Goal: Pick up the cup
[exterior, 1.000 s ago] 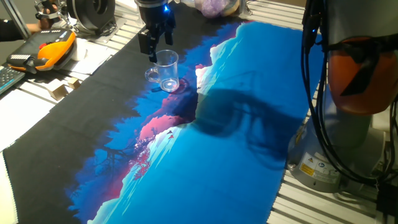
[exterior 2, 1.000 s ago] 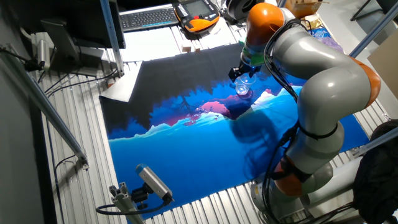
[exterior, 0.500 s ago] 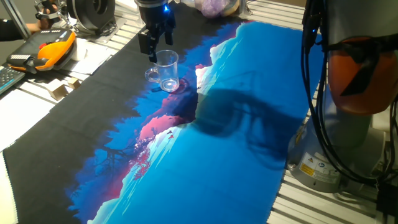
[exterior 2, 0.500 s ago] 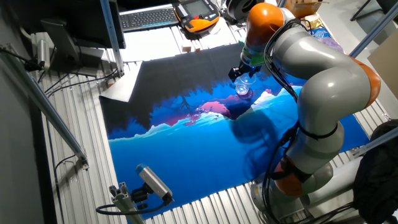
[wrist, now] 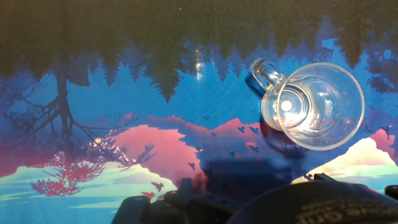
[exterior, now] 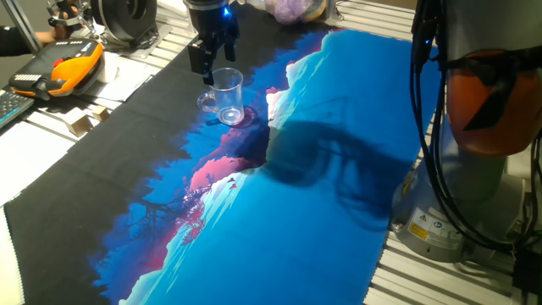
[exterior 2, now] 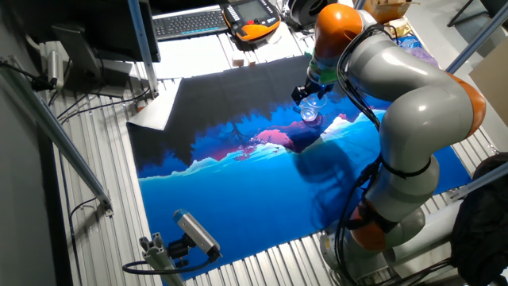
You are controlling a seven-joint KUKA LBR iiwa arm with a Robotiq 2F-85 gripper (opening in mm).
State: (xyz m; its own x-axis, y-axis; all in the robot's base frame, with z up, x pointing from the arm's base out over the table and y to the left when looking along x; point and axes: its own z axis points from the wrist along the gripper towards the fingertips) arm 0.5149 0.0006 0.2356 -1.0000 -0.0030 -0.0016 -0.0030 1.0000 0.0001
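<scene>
Printed mat (exterior: 322, 169) bears cup (exterior: 227, 96); end effector (exterior: 209, 63) beside.

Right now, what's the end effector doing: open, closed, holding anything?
End effector: beside the cup, holding nothing; open.

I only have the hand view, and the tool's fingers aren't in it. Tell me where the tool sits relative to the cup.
Observer: In one fixed view the tool hangs high beside the cup, with its fingertips well above rim height, not around the cup.
Operator: Confirm the cup is not lifted.
Observer: It is not. It stands upright with its base on the printed mat.
Operator: Report the jaws.
Observer: They are open. The fingers overlap in that view, but they are seen apart in the other fixed view.
</scene>
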